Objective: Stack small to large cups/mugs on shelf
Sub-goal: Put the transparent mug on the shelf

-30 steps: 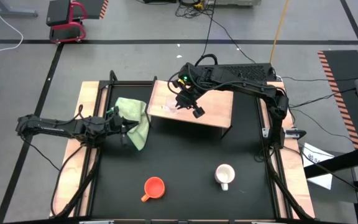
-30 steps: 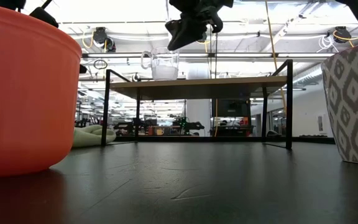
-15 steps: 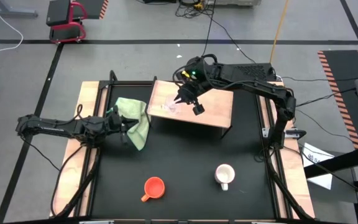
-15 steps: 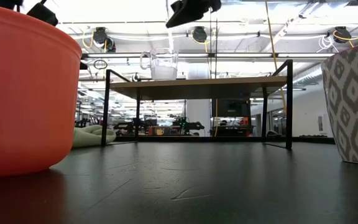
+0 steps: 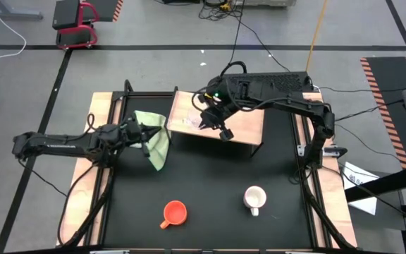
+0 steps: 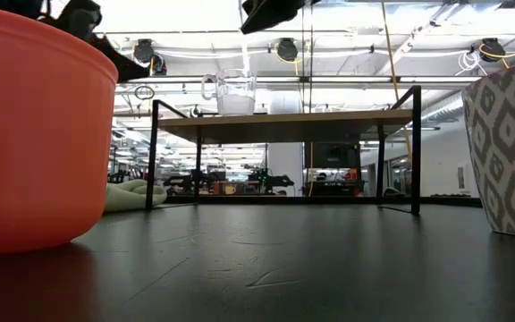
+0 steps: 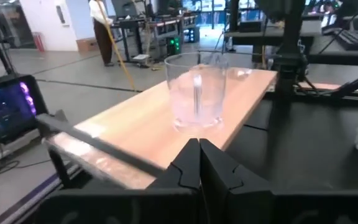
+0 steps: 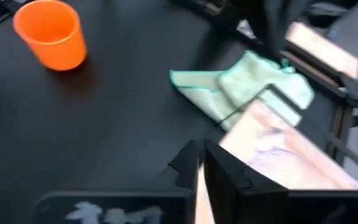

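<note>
The clear glass cup (image 5: pixel 189 121) stands upright on its base on the wooden shelf (image 5: pixel 249 121), near the shelf's left end; it also shows in the left wrist view (image 7: pixel 197 92) and the low view (image 6: pixel 229 93). The orange mug (image 5: pixel 175 212) and the white patterned mug (image 5: pixel 254 199) stand on the black tabletop near the front. My right gripper (image 5: pixel 225 132) hangs shut and empty above the shelf, to the right of the glass cup. My left gripper (image 5: pixel 149 134) is shut and empty over the green cloth (image 5: pixel 158 144), pointing toward the glass cup.
The green cloth lies on the tabletop just left of the shelf. The shelf stands on dark legs (image 6: pixel 154 154) with open room underneath. Pale wooden strips (image 5: pixel 99 120) run along the table's sides. A person stands far off in the room (image 7: pixel 99 31).
My left gripper has moved toward the table's far edge and toward the shelf, over the green cloth. My right gripper has risen a little above the shelf and drifted slightly toward the near edge. The cups have stayed where they were.
</note>
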### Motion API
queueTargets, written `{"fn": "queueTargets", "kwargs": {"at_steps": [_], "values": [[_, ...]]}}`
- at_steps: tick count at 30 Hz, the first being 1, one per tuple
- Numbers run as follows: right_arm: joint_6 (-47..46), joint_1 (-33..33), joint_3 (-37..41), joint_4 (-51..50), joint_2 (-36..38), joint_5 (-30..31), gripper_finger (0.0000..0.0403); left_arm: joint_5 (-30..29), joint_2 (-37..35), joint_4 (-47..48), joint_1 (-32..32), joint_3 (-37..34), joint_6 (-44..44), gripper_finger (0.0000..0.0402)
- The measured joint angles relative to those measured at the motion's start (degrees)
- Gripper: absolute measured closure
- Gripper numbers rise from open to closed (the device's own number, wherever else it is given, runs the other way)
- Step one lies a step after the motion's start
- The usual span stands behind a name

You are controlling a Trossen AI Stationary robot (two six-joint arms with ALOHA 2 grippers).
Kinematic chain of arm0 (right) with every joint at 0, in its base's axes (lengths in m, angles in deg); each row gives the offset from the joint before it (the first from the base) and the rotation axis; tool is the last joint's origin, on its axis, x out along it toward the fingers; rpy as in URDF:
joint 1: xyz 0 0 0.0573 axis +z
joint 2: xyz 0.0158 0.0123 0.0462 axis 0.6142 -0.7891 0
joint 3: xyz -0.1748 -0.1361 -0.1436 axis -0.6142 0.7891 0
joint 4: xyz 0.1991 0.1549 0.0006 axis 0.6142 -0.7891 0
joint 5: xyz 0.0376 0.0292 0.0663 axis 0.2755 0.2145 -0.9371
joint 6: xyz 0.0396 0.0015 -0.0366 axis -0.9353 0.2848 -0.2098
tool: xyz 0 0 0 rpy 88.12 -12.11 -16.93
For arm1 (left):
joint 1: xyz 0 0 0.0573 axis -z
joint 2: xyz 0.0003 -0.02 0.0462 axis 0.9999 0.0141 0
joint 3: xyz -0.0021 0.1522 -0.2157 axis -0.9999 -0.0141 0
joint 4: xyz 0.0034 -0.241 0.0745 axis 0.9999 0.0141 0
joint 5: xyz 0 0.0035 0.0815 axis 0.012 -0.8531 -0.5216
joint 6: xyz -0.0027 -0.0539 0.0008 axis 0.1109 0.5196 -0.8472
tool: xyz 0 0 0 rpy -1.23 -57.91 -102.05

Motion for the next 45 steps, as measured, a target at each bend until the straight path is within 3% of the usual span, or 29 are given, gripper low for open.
{"fn": "queueTargets", "kwargs": {"at_steps": [6,10,16,25,31,45], "values": [[-0.5,3.1,0.7,-1.9,0.0,0.1,0.0402,6.8,5.8,0.0,-5.1,4.8,-1.3,0.0399],[0.4,4.8,5.3,-0.3,2.6,3.9,0.0402,8.4,8.9,0.1,-8.2,6.7,-1.4,0.0399],[-2.8,3.0,20.8,12.6,18.2,4.6,0.0403,13.6,10.1,0.2,-10.9,6.9,-1.4,0.0400],[-8.8,-1.2,48.7,30.2,41.8,6.4,0.0403,13.8,10.1,0.1,-11.3,7.0,-1.2,0.0400],[-12.6,-1.3,60.1,35.2,50.2,9.0,0.0403,13.8,10.1,0.1,-12.9,7.0,-0.8,0.0401],[-18.8,-1.4,73.7,42.7,60.6,9.7,0.0403,16.5,10.1,1.6,-13.4,7.0,-1.4,0.0401]]}}
